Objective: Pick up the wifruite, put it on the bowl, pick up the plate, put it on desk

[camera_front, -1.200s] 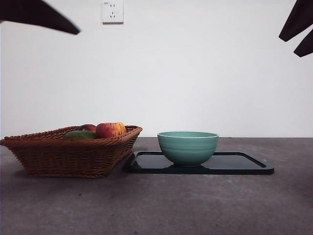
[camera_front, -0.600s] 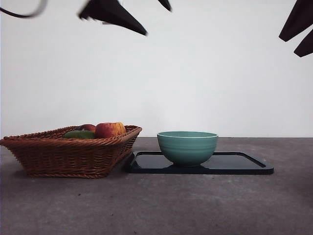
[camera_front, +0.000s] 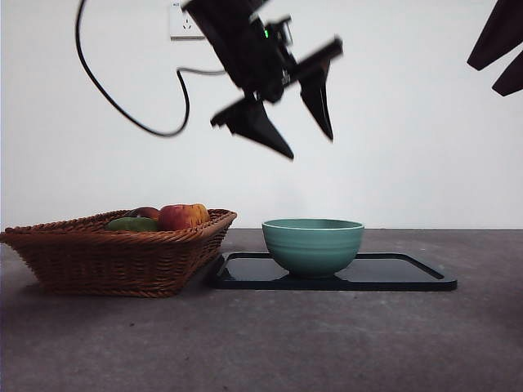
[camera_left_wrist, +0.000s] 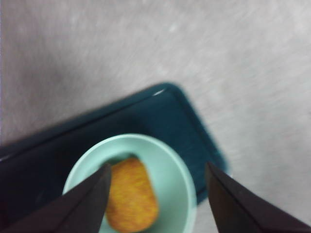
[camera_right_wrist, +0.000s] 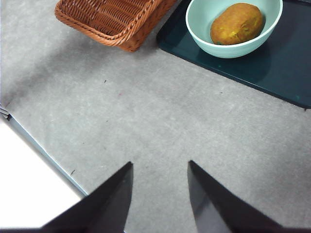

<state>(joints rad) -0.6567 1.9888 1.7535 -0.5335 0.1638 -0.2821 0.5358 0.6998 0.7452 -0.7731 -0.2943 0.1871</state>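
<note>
The wifruite (camera_right_wrist: 237,23), a brown oval fruit, lies inside the mint-teal bowl (camera_front: 313,245); the bowl's wall hides it in the front view. The bowl stands on the plate (camera_front: 409,273), a dark flat rectangular tray on the desk (camera_front: 261,343). My left gripper (camera_front: 309,147) hangs open and empty well above the bowl. Its wrist view looks down past the open left gripper (camera_left_wrist: 158,166) at the wifruite (camera_left_wrist: 131,194) in the bowl (camera_left_wrist: 181,171) on the plate (camera_left_wrist: 184,116). My right gripper (camera_right_wrist: 160,164) waits open over bare desk, seen at the front view's top right.
A brown wicker basket (camera_front: 114,257) stands left of the plate, nearly touching it. It holds a red-yellow apple (camera_front: 184,216) and a green fruit (camera_front: 131,224). The left arm's cable (camera_front: 122,114) loops above the basket. A pale table edge (camera_right_wrist: 39,145) shows near the right gripper.
The left arm has swung in from the upper left and come down, so its gripper now hangs above the bowl. The bowl, plate, basket and right arm have not moved.
</note>
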